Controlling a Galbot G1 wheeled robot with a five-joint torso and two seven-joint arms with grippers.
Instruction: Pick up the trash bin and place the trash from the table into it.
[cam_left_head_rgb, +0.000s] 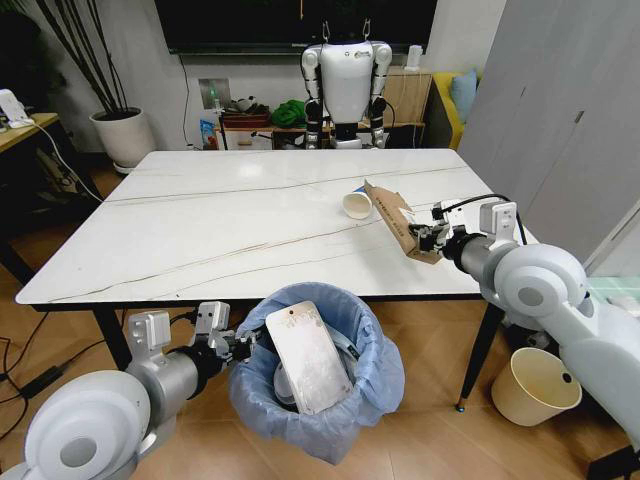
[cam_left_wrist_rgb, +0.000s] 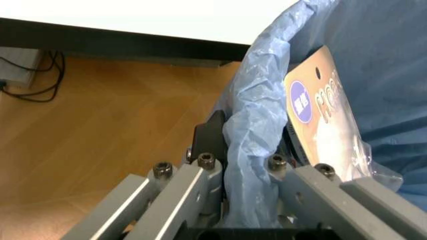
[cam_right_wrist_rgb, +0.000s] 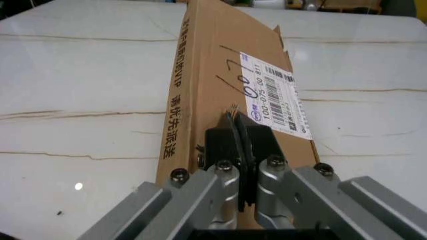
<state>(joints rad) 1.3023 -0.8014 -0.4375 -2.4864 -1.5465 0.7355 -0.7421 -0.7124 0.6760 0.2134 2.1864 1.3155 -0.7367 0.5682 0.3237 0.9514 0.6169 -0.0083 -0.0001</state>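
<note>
Lower centre of the head view: small round trash bin (cam_left_head_rgb: 318, 385), lined with a crinkly light blue plastic bag, held off the floor below the counter's near edge. Inside it, a flat glossy packet (cam_left_head_rgb: 308, 356) with rounded corners, leaning upright, its printed face and punched hole plain in the left wrist view. Left gripper (cam_left_head_rgb: 238, 346) at lower left, jaws closed onto the bin's bagged rim, one dark pad outside the blue film and the other inside.

Right of centre: flat brown cardboard box (cam_left_head_rgb: 398, 224), matt, with a white barcode label and handwritten marks, tilted up on one edge above the counter. Right gripper (cam_left_head_rgb: 424, 236) clamped on its nearer end, black pads pressed nearly together over the thin board. Just beside the box's far end, a white paper cup (cam_left_head_rgb: 357, 204) lying on its side.

Beneath all: counter (cam_left_head_rgb: 220, 220), broad rectangle, smooth white marble-look top with thin dark veins, black slanted legs. At lower right on the wooden floor, a cream-coloured bucket (cam_left_head_rgb: 535, 384), well apart from the bin.
</note>
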